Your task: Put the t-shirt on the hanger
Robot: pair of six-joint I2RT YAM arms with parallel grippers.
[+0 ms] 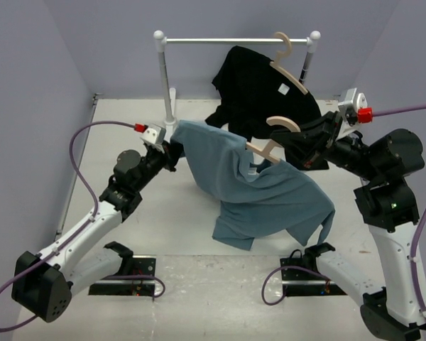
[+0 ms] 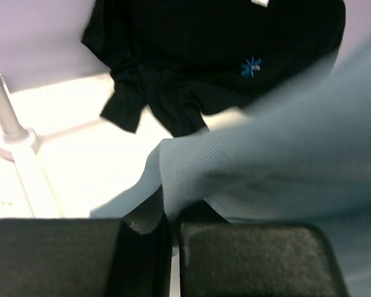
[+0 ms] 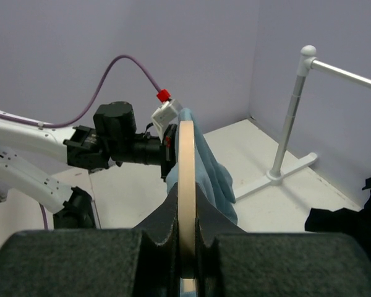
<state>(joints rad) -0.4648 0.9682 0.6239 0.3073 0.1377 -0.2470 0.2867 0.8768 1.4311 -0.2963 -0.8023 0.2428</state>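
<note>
1. Your right gripper (image 3: pixel 185 238) is pinching the hanger (image 3: pixel 186 167), with a finger pressed against each face of the pale wood.
2. Your left gripper (image 2: pixel 172 238) is clamped on a folded edge of the t-shirt (image 2: pixel 284 154).
3. You have the t-shirt stretched between both grippers and draped over the hanger, above the surface (image 1: pixel 128 163). Its lower part sags toward the near side.
4. Behind it, a black shirt (image 1: pixel 259 89) hangs from the rack (image 1: pixel 234 40).
</note>
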